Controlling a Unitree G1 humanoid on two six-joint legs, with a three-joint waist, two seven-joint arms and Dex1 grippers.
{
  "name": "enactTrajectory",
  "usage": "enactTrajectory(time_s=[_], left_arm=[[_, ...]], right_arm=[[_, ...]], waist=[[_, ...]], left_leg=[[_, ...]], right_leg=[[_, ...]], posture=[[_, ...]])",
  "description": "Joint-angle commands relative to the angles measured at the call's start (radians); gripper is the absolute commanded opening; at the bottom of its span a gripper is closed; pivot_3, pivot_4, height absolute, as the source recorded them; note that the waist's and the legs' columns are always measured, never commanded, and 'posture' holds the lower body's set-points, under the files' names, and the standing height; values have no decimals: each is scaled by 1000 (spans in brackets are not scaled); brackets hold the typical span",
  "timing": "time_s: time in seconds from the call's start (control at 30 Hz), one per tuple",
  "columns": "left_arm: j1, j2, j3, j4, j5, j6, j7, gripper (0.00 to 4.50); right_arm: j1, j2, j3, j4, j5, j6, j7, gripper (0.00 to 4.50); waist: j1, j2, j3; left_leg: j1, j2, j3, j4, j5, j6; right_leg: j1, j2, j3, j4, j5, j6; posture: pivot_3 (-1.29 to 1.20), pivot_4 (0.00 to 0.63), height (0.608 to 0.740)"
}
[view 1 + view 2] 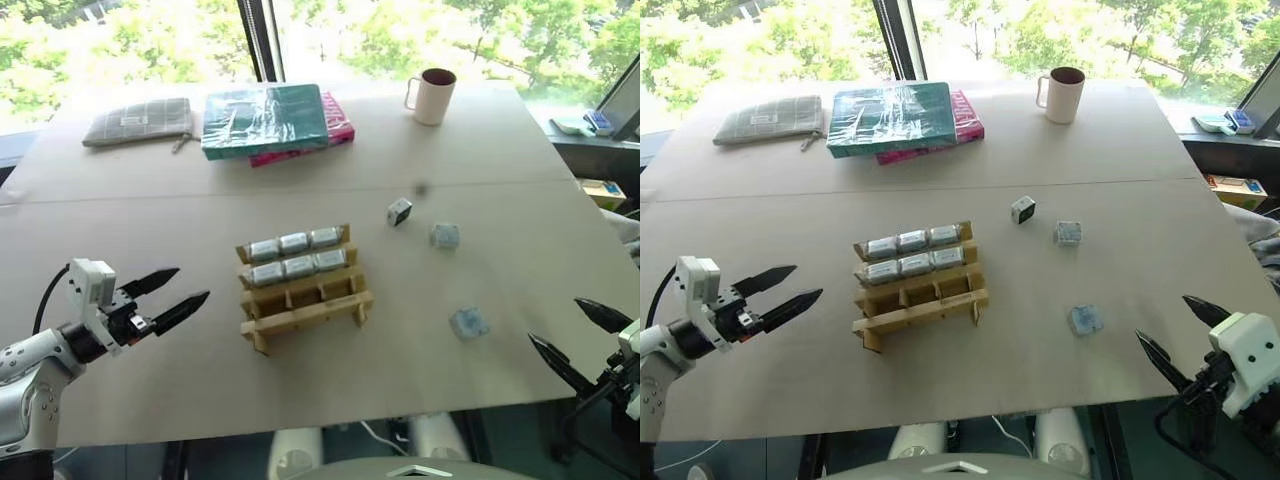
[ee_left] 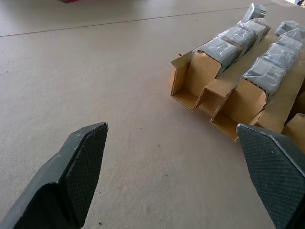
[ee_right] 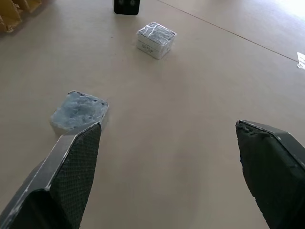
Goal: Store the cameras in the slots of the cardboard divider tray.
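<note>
Currently the left gripper [image 1: 170, 296] is held just above the table [image 1: 150, 200] with its two black fingers spread wide and nothing between them; the right gripper [image 1: 580, 338] is likewise wide open and empty, hovering at the table's near right edge. Just ahead of the left gripper, toward the robot's right, the cardboard divider tray [image 1: 305, 300] is seen standing on the table — its two far rows are each filled with three wrapped cameras [image 1: 295, 243], while the nearest row of slots is left empty. Nearest to the right gripper, ahead and toward the robot's left, a pale bluish camera [image 1: 468, 322] lies loose on the table; further out from it a second wrapped camera [image 1: 445, 236] is found, and beyond that a third camera with a dark face [image 1: 399, 211]. All three are apart from one another and from the tray. Well beyond both grippers, at the far side of the table, a cream mug [image 1: 432, 96], stacked teal and pink packets [image 1: 270, 120] and a checked pouch [image 1: 138, 121] are seen.
</note>
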Motion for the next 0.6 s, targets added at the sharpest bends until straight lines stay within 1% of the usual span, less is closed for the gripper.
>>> enactTrajectory(time_s=[0.03, 0.1, 0.13, 0.2, 0.27, 0.37, 0.5, 0.6], left_arm=[[-46, 30, 19, 0, -52, -10, -97, 4500], [-100, 60, 17, 14, -136, 17, -246, 4500], [-113, 75, 11, 23, -152, 23, -307, 4500], [-119, 105, -11, 37, -143, 4, -412, 4500], [-143, 124, -20, 48, -154, 21, -456, 4500], [-141, 166, -67, 46, -158, -34, -519, 4500], [-103, 213, -121, 30, -200, -101, -525, 4500], [-80, 231, -148, 7, -226, -138, -525, 4500]], right_arm=[[-2, -36, 37, -58, -10, 38, -18, 4465], [-8, -89, 112, -122, 48, 138, -1, 4465], [-16, -107, 137, -132, 65, 157, 8, 4465], [-41, -133, 175, -114, 67, 152, 28, 4465], [-63, -168, 212, -79, 41, 125, 64, 4465], [-106, -208, 261, -19, -40, 50, 90, 4465], [-158, -251, 323, 68, -136, -54, 121, 4465], [-214, -289, 376, 157, -199, -134, 152, 4465]], waist=[[2, 0, 0], [5, -1, 1], [7, -2, 0], [9, -1, 0], [8, 1, 1], [11, -1, 1], [17, 0, 1], [18, 0, 1]], left_leg=[[0, 0, 0, 0, 0, 0], [0, 0, -1, 0, -1, -1], [0, 0, -1, 1, -1, -1], [2, 0, -2, 3, 0, -1], [3, -1, -2, 5, -1, -1], [5, -2, -2, 8, -1, -1], [4, -2, -3, 9, -1, -2], [3, -1, -3, 9, 0, 0]], right_leg=[[0, 0, 0, 0, 0, 0], [0, 1, 0, 3, -2, 2], [-1, 1, 0, 5, -4, 5], [0, 0, -1, 7, -4, 6], [1, -1, 1, 7, -4, 6], [2, -2, 1, 8, -4, 6], [1, -2, 1, 10, -4, 5], [1, -1, 1, 10, -4, 5]], posture=[[0, 150, 740], [0, 150, 740], [0, 150, 740], [0, 150, 740], [0, 150, 740], [0, 150, 740], [0, 150, 740], [0, 150, 740]])
